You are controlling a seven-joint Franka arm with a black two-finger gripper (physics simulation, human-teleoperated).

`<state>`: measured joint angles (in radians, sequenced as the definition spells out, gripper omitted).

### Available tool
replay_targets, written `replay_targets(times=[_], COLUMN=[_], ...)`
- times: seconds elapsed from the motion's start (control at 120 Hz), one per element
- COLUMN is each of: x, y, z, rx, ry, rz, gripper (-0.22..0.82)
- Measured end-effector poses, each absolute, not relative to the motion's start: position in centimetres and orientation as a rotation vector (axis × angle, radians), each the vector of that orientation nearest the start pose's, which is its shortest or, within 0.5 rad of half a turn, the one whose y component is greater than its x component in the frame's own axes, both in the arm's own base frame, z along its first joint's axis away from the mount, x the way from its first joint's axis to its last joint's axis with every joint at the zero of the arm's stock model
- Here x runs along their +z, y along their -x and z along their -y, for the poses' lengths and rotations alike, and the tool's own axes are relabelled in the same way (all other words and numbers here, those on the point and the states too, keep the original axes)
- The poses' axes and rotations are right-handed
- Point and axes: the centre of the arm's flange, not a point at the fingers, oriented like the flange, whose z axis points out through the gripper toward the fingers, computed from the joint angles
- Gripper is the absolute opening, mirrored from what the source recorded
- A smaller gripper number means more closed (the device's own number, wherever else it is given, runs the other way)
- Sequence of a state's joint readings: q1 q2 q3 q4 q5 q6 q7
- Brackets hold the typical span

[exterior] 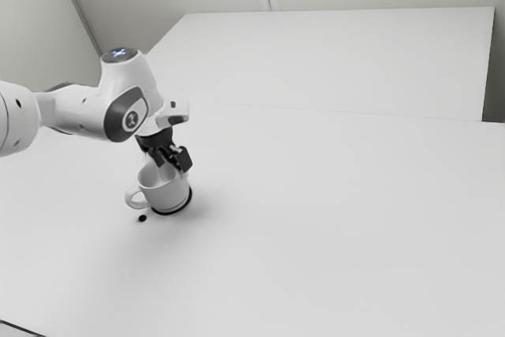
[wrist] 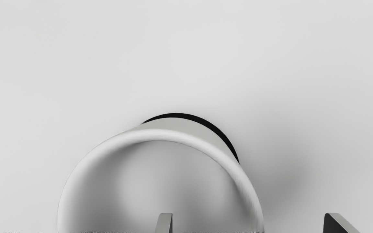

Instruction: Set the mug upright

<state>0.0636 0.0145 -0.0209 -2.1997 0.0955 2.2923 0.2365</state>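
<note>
Gripper (exterior: 174, 166), one, black: open, fingers wide apart. Mug (exterior: 166, 193), one, white, single handle: directly below gripper; rim passes between the fingers, one over the mouth, one outside.

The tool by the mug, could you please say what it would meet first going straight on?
Probably the mug: the open tool straddles its rim, one finger over the opening, the other outside, though how deep they already reach is unclear.
</note>
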Motion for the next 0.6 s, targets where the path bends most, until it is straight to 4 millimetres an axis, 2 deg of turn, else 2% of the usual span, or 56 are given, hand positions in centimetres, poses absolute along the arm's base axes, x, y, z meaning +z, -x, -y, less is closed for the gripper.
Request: replay_targets(times=[0.208,0.408,0.525,0.6], x=[46.7,54.9,57.5,58.1], y=[-57.3,-61.0,-61.4,-61.1], z=[-2.4,-2.1,-2.6,-2.8], rx=[-0.178,-0.213,-0.174,-0.134], ry=[3.107,3.141,3.15,3.156], rz=[-0.275,-0.244,-0.221,-0.21], gripper=[0.56,0.59,0.6,0.6])
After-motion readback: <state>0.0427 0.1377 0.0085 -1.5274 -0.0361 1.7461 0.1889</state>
